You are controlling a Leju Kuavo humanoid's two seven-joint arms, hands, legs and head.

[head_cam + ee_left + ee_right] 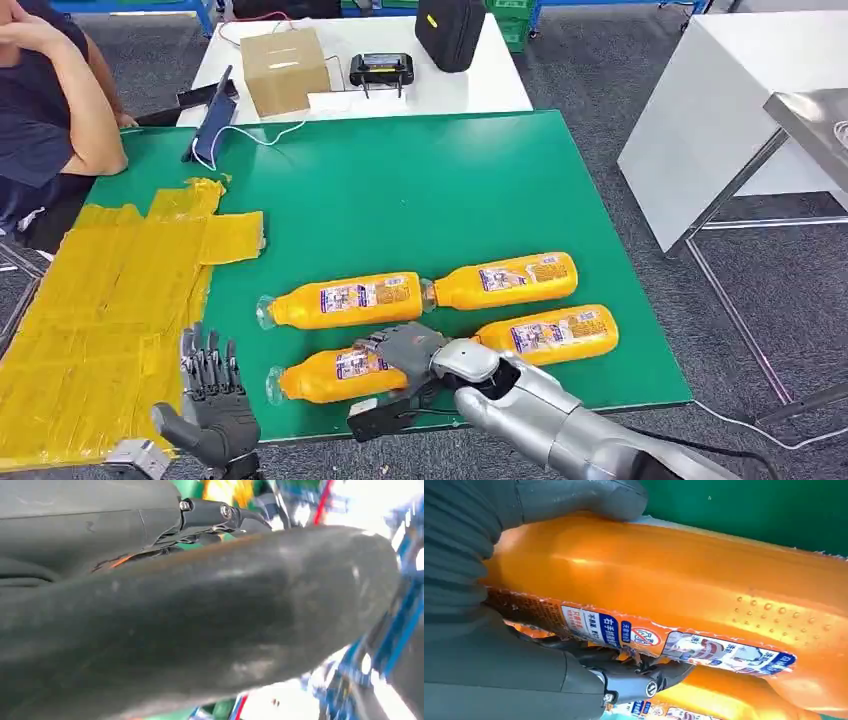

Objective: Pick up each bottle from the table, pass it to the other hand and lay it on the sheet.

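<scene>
Four orange bottles lie on their sides on the green bench (420, 190), grouped toward the robot's right. The right hand (405, 350) is wrapped around the nearest bottle (330, 378), the front-left one of the group, which rests on the bench with its clear cap pointing left. In the right wrist view the thick grey thumb presses one side of this bottle (684, 580) while dark fingers (624, 672) curl under the labelled side, so the hand holds it.

Behind it lies a second bottle (345, 300), cap also to the left. A third bottle (508, 280) lies farther right and back, its cap just beside the second bottle's base. The fourth bottle (548, 333) lies at the front right, just beside the right wrist.

The left hand (212, 400) hovers at the front edge of the bench, fingers spread upward and holding nothing, beside the yellow sheet (110, 300) that covers the bench's left part.

A person's arm (75, 110) rests at the far left corner. A cardboard box (283, 68) stands on a white table behind.
</scene>
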